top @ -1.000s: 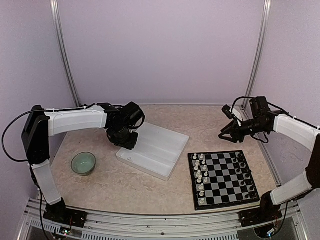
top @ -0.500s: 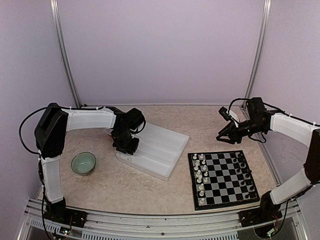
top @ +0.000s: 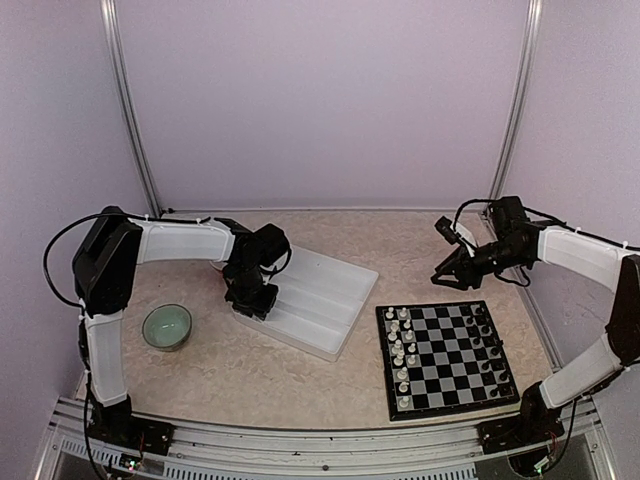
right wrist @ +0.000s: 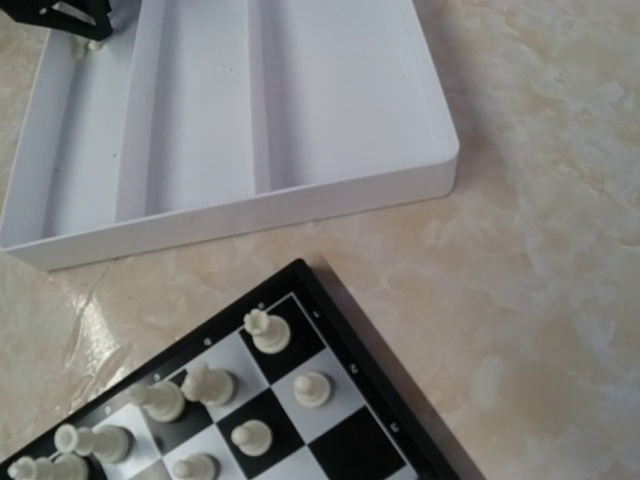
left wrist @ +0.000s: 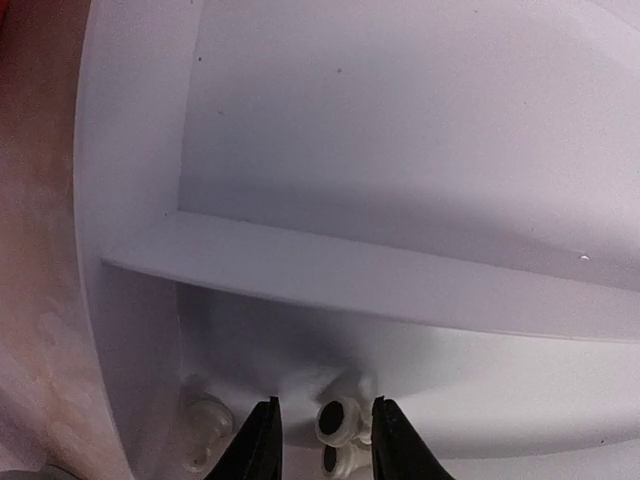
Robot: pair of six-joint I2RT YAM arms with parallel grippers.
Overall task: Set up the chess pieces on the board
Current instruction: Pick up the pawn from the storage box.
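Observation:
The board (top: 446, 392) lies at the right front, with white chess pieces (top: 401, 345) in its two left columns and black ones (top: 486, 345) along its right side. My left gripper (top: 252, 297) is low in the near-left corner of the white tray (top: 322, 318). In the left wrist view it (left wrist: 322, 440) is open, its fingertips either side of a white piece (left wrist: 336, 420) lying on its side; another white piece (left wrist: 201, 425) lies to the left. My right gripper (top: 444, 273) hovers empty above the table behind the board, looking open. Its fingers do not show in the right wrist view, which shows the board's corner (right wrist: 385, 400) with white pieces (right wrist: 268, 331).
A green bowl (top: 166, 326) stands at the left front. The tray has long dividers (left wrist: 400, 290) and raised walls (right wrist: 250, 215). Bare marbled table (right wrist: 540, 250) lies between tray and board. Purple walls enclose the table.
My left gripper has lowered into the tray's near-left corner and the left arm has folded closer. My right gripper has drifted slightly left.

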